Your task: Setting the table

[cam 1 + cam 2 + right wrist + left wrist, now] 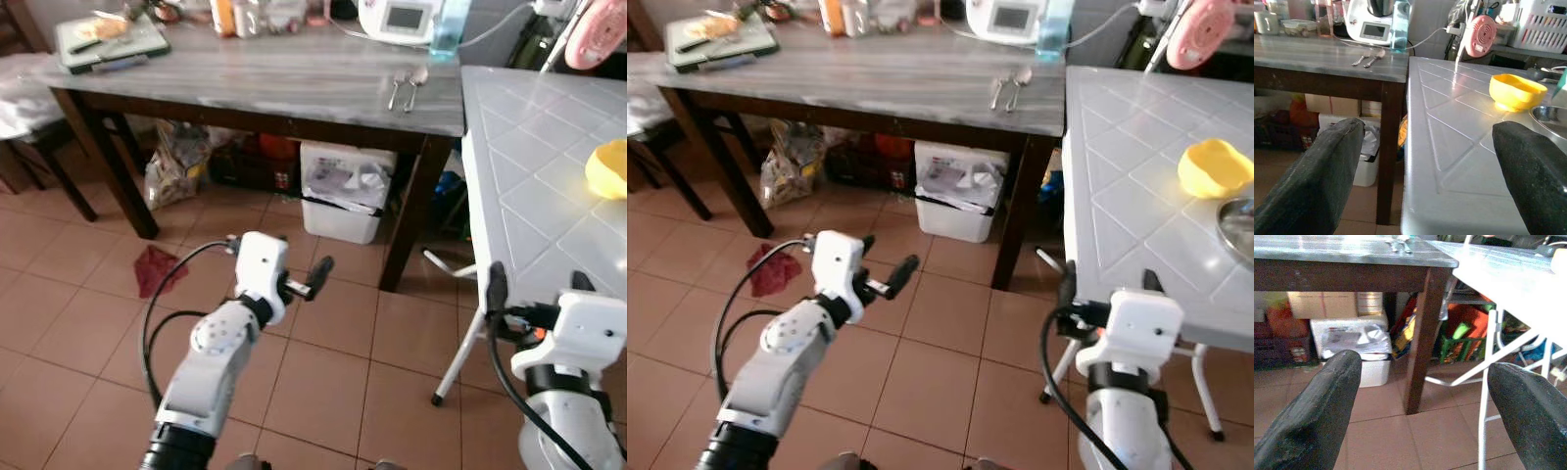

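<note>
Left eye view: the left gripper (318,277) hangs over the tiled floor (323,382), well short of the grey counter (294,83), with nothing in it. A fork and a spoon (407,88) lie side by side near that counter's right edge. A white counter (534,186) stands to the right, a yellow bowl (607,168) on it.

Right eye view: the right gripper (1107,284) sits at the near edge of the white counter, and a metal bowl (1236,227) lies just near of the yellow one.

Left wrist view: its fingers (1312,416) are spread wide and empty, facing a white bin (1354,345) under the grey counter.

Right wrist view: its fingers (1317,176) are also wide apart and empty.
</note>
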Tool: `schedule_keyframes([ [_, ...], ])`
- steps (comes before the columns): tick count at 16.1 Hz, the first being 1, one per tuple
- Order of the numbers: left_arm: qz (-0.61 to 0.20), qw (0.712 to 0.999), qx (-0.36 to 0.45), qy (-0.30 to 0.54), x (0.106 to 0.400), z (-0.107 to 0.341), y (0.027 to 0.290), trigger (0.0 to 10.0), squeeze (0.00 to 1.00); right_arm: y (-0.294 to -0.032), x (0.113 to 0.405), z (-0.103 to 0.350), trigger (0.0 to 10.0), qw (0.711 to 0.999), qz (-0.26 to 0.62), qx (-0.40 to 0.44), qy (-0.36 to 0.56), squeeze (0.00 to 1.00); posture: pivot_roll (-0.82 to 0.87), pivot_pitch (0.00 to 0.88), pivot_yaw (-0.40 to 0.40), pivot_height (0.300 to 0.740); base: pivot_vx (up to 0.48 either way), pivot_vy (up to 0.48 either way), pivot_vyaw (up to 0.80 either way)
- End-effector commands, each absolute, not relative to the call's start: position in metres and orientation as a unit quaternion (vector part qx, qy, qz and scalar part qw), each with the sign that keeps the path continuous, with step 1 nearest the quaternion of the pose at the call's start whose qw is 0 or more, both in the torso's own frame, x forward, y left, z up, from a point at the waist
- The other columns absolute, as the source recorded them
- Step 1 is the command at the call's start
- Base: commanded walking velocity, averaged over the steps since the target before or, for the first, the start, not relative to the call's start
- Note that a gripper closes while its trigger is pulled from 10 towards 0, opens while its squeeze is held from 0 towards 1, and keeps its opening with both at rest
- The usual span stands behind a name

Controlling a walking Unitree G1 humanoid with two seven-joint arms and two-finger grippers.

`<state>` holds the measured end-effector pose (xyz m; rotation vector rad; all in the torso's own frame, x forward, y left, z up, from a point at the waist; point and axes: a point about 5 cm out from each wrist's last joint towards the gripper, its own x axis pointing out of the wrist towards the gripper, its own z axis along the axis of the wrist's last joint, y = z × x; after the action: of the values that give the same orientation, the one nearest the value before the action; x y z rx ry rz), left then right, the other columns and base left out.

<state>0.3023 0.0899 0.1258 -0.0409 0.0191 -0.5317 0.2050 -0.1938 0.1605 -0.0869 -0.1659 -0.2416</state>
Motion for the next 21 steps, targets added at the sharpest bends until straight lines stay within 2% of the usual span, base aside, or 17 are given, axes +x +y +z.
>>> schedule_keyframes([
  [1, -0.267, 0.964, -0.017, 0.003, 0.304, 0.128, 0.09, 10.0, 0.0, -0.195, 0.204, 0.162, 10.0, 0.988, -0.125, -0.042, -0.085, 0.0, -0.02, 0.135, 0.006, 0.714, 0.0, 0.0, 0.0],
  [7, -0.269, 0.963, -0.017, 0.0, 0.303, 0.128, 0.088, 10.0, 0.0, -0.195, 0.206, 0.163, 10.0, 0.988, -0.121, -0.042, -0.083, 0.0, -0.03, 0.136, 0.002, 0.714, 0.0, 0.0, -0.73],
  [9, -0.26, 0.965, -0.018, -0.006, 0.303, 0.13, 0.09, 10.0, 0.0, -0.194, 0.206, 0.163, 10.0, 0.988, -0.119, -0.044, -0.083, 0.0, -0.02, 0.138, -0.002, 0.714, 0.0, 0.0, 0.0],
  [13, -0.18, 0.981, -0.021, -0.067, 0.311, 0.154, 0.111, 10.0, 0.0, -0.196, 0.199, 0.176, 10.0, 0.984, -0.119, -0.068, -0.111, 0.0, -0.02, 0.133, -0.022, 0.714, 0.0, -0.194, 0.0],
  [21, -0.111, 0.991, 0.023, -0.067, 0.307, 0.141, 0.13, 10.0, 0.0, -0.203, 0.182, 0.172, 10.0, 0.976, -0.169, -0.081, -0.112, 0.0, -0.02, 0.128, -0.021, 0.714, 0.0, 0.0, 0.0],
])
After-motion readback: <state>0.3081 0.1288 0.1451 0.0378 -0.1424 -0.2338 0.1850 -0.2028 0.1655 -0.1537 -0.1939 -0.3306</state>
